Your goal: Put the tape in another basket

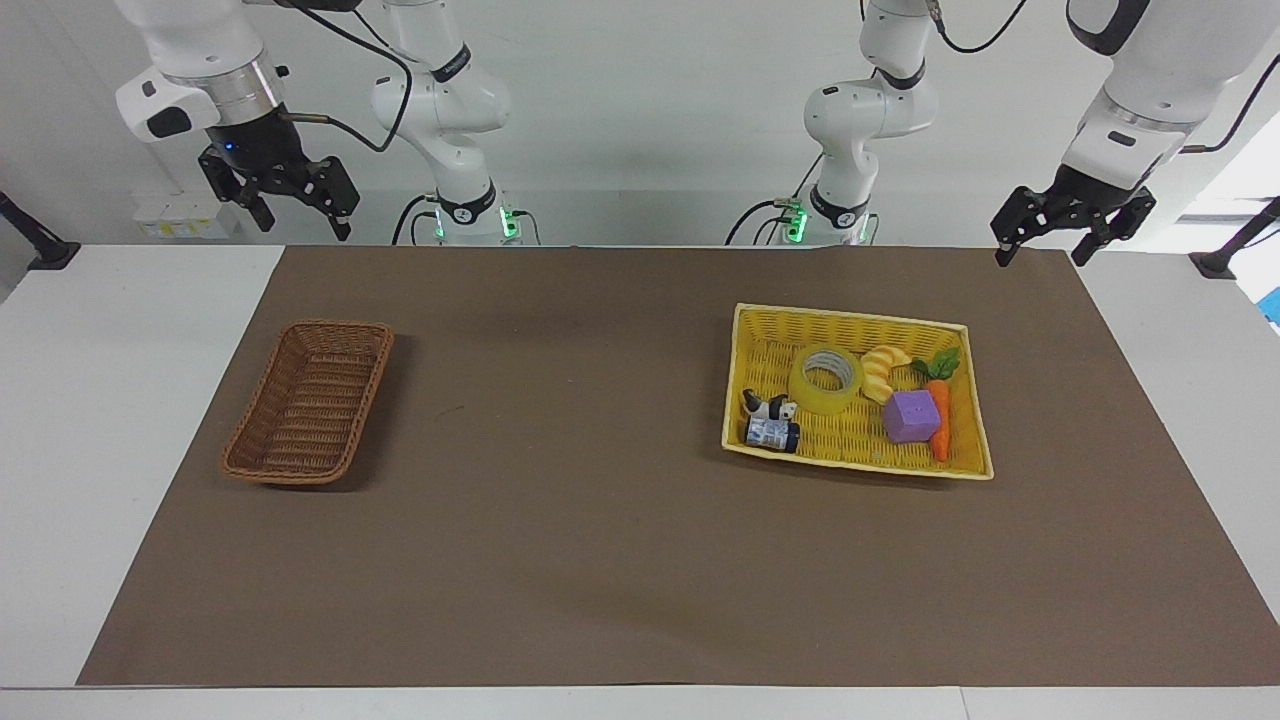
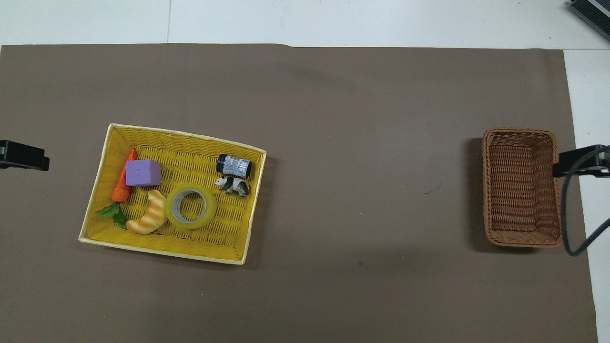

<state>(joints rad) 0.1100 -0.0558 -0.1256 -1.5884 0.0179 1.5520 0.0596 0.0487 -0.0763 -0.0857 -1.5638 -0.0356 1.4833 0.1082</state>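
Note:
The tape [image 1: 826, 405], a yellowish roll with a grey-white core, lies flat in the yellow basket [image 1: 850, 316] toward the left arm's end; it also shows in the overhead view [image 2: 192, 224]. The brown wicker basket [image 1: 305, 415] stands empty toward the right arm's end, and shows in the overhead view [image 2: 520, 190]. My left gripper [image 1: 1040, 252] is open and empty, raised over the mat's edge nearest the robots, apart from the yellow basket. My right gripper [image 1: 303, 226] is open and empty, raised over the table's edge nearest the robots, apart from the brown basket.
The yellow basket [image 2: 186, 135] also holds a croissant toy [image 2: 148, 219] touching the tape, a purple cube [image 2: 142, 173], a carrot [image 2: 120, 188], a panda figure [image 2: 232, 186] and a dark jar [image 2: 233, 165]. A brown mat [image 1: 560, 480] covers the table.

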